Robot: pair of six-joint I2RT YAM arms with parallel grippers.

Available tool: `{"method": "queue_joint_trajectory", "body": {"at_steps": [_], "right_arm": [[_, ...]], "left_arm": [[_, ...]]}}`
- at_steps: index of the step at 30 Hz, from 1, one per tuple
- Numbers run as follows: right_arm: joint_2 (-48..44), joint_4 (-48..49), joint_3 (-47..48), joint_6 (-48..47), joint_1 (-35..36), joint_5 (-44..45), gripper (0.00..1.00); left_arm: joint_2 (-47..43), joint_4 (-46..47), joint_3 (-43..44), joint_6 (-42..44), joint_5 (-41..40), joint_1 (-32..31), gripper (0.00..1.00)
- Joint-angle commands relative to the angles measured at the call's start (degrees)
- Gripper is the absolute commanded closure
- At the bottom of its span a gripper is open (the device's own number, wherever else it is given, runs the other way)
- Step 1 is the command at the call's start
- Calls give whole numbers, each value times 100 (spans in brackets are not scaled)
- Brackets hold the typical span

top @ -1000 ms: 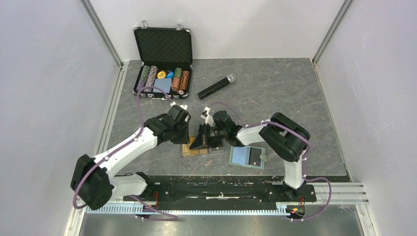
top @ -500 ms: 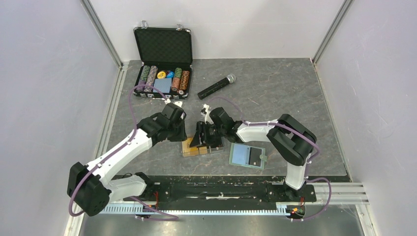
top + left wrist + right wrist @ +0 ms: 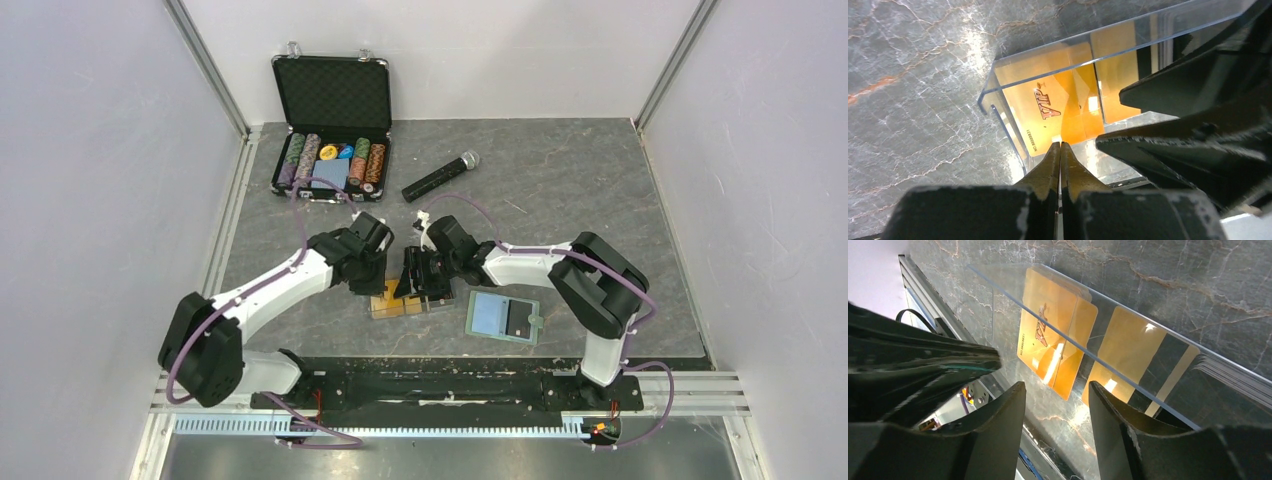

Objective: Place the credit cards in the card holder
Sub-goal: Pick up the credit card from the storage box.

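There's the left gripper (image 3: 1060,146), fingers pressed together, tips at an orange credit card (image 3: 1048,107) in the clear tray (image 3: 993,87), centre frame. The right gripper (image 3: 1057,390) hangs spread above. The card holder (image 3: 503,317) lies open, lower right of centre.

Bright even light; glare on the clear tray (image 3: 1048,51) and stone tabletop (image 3: 923,100).

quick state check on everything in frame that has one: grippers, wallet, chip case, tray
left gripper: shut, tips at an orange card; grip unclear
right gripper: open, empty, by the clear tray
card holder: unfolded flat, blue inside up
chip case: lid open
clear tray: credit cards inside
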Motion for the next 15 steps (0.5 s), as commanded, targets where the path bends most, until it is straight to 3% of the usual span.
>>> {"method": "queue_joint_trajectory", "body": {"at_steps": [1, 8, 15], "right_arm": [[251, -56, 127, 110, -35, -10, 49], [399, -187, 224, 143, -29, 46, 56], [576, -726, 381, 23, -39, 305, 61]], "left_arm": [[388, 264, -100, 309, 67, -85, 97], [1028, 376, -224, 344, -95, -112, 98], [1124, 453, -427, 316, -67, -134, 98]]}}
